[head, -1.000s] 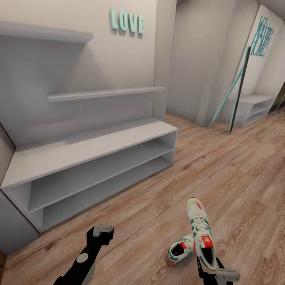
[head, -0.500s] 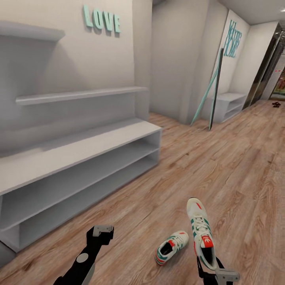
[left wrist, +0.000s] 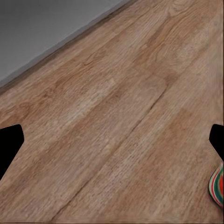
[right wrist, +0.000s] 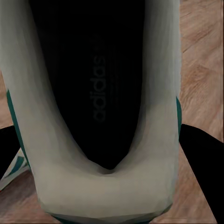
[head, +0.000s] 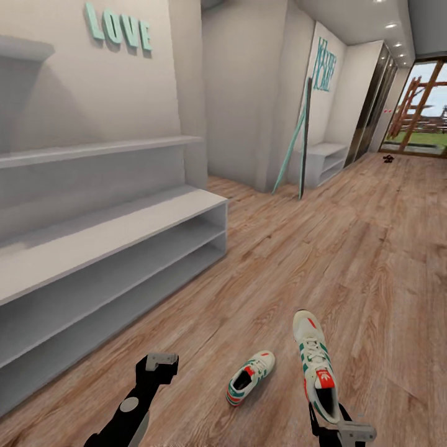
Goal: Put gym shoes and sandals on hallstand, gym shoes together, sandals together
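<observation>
My right gripper (head: 338, 427) is shut on the heel of one white gym shoe (head: 315, 363), held toe-forward above the wood floor (head: 347, 261). In the right wrist view the shoe's dark inside (right wrist: 100, 88) sits between the fingers (right wrist: 201, 161). The other gym shoe (head: 250, 377) lies on the floor between my arms, and its edge (left wrist: 216, 187) shows in the left wrist view. My left gripper (head: 160, 362) hangs open and empty over the planks. The grey hallstand (head: 93, 239) stands at the left. Far down the corridor lie the sandals (head: 388, 159), small and dark.
A plain low grey bench (head: 326, 161) stands by the far wall, with a dark board and a teal pole (head: 302, 146) leaning beside it. A glass door (head: 425, 105) ends the corridor. Open floor runs ahead and to the right.
The camera has swung right: the hallstand slid left in the picture, and the far door and sandals came into view. Both grippers keep their pose, the right still holding its shoe.
</observation>
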Robot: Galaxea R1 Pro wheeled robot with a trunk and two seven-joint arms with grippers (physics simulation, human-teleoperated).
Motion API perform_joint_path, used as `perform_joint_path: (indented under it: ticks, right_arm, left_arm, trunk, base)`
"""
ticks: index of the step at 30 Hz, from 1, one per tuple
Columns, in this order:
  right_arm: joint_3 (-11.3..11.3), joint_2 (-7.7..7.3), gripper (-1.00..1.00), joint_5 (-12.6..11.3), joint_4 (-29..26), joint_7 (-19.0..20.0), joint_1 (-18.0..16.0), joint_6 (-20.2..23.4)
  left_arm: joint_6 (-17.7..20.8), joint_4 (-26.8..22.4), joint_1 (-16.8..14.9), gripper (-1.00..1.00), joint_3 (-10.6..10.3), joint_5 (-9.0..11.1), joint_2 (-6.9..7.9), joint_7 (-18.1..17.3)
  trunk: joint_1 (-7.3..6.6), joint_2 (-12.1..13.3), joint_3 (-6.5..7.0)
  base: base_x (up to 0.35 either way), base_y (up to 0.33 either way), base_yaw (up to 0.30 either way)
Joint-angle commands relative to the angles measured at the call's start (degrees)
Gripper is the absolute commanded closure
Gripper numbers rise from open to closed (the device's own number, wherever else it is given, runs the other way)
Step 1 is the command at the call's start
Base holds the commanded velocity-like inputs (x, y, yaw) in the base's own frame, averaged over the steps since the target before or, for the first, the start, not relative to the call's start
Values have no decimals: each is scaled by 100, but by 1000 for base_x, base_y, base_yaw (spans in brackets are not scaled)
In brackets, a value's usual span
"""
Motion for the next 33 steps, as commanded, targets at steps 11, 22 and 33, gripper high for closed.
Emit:
perform_joint_path:
  ticks: [11, 22, 33]
  right_arm:
    - [14, -1, 100, -23, 2, -1, -3, -15]
    - [21, 8, 100, -15, -13, -1, -3, -17]
    - [15, 49, 100, -23, -32, -5, -3, -29]
  left_arm:
    - [-13, 3, -3, -100, -20, 12, 3, 42]
    - [-10, 3, -3, -100, -20, 13, 3, 40]
    - [-13, 3, -3, -100, -20, 13, 11, 34]
  trunk:
    - [-4, -2, -4]
    - [-4, -2, -4]
    - [-4, -2, 10]
  base:
    - [-102, 0, -257]
    - [-1, 0, -38]
    - [0, 0, 0]
